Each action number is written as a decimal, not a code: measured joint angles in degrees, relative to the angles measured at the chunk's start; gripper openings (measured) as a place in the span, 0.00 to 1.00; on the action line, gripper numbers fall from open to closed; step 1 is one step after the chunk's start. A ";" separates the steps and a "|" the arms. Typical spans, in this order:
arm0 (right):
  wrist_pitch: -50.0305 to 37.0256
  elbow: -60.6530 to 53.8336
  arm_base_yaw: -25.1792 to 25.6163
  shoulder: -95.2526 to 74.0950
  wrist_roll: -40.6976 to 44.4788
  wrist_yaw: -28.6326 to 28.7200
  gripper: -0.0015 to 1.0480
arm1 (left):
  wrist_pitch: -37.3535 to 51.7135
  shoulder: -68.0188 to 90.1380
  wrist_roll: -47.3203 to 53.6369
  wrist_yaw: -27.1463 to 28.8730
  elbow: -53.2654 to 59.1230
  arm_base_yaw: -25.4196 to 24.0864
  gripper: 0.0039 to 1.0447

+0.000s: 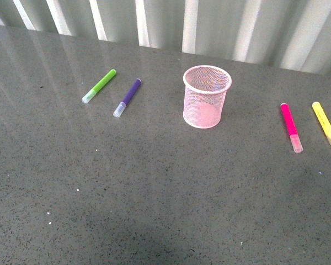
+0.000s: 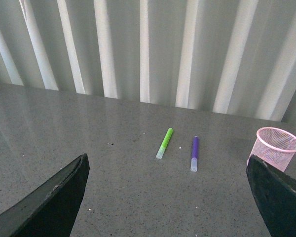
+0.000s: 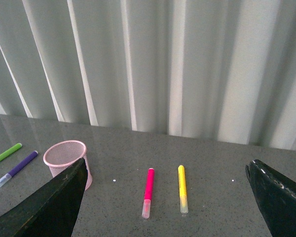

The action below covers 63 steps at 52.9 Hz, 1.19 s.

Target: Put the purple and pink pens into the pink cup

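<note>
Tabletop (image 1: 154,210), grey and speckled, carries everything. The pink cup (image 1: 206,102) stands upright near its middle with its mouth open and nothing in it, so no pen is in yet and the step in hand is likely the first pick.

Seen from the front, the purple pen (image 1: 128,97) lies flat at about 9 o'clock from the cup. The green marker (image 1: 99,85) lies near it, at 10 o'clock from it and almost parallel. The pink pen (image 1: 290,126) lies at about 4 o'clock from the cup, with the yellow marker (image 1: 325,125) near it at 3 o'clock.

To do this well, each arm should probably take the pen on its own side, coming down over the coloured body rather than the clear cap. The gripper should close across the pen's width, away from the neighbouring marker. Tipping the pen upright above the rim before letting go should keep the light mesh cup from toppling.

The left gripper (image 2: 166,170) is spread wide and holds nothing, hanging above the tabletop well short of the purple pen. The right gripper (image 3: 166,167) is equally wide, empty and touching nothing, with the pink pen ahead between its fingers.
</note>
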<state>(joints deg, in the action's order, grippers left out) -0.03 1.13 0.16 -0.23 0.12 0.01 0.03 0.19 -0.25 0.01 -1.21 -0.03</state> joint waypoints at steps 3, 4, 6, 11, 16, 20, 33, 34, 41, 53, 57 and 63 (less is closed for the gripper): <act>0.00 0.00 0.00 0.00 0.00 0.00 0.93 | 0.00 0.00 0.00 0.00 0.00 0.00 0.94; 0.00 0.00 0.00 0.00 0.00 0.00 0.93 | 0.00 0.00 0.00 0.00 0.00 0.00 0.94; 0.00 0.00 0.00 0.00 0.00 0.00 0.93 | 0.00 0.00 0.00 0.00 0.00 0.00 0.94; 0.00 0.00 0.00 0.00 0.00 0.00 0.93 | 0.00 0.00 0.00 0.00 0.00 0.00 0.94; 0.00 0.00 0.00 0.00 0.00 0.00 0.93 | 0.00 0.00 0.00 0.00 0.00 0.00 0.94; 0.00 0.00 0.00 0.00 0.00 0.00 0.93 | 0.00 0.00 0.00 0.00 0.00 0.00 0.94; 0.00 0.00 0.00 0.00 0.00 0.00 0.93 | 0.00 0.00 0.00 0.00 0.00 0.00 0.94; 0.00 0.00 0.00 0.00 0.00 0.00 0.93 | 0.00 0.00 0.00 0.00 0.00 0.00 0.94; 0.00 0.00 0.00 0.00 0.00 0.00 0.93 | 0.00 0.00 0.00 0.00 0.00 0.00 0.94; 0.00 0.00 0.00 0.00 0.00 0.02 0.93 | -4.52 14.67 -3.13 -3.26 -5.49 -0.63 0.94; 0.00 0.00 0.00 -0.02 0.00 -0.02 0.93 | 2.27 24.17 -2.95 -3.04 -8.39 -0.17 0.94; 0.00 0.00 0.00 0.00 0.00 -0.02 0.93 | 14.91 40.61 -2.51 -2.23 -16.15 2.45 0.94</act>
<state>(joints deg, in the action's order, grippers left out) -0.03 1.13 0.16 -0.23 0.12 -0.01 14.94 40.80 -2.76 -2.22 -17.37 2.42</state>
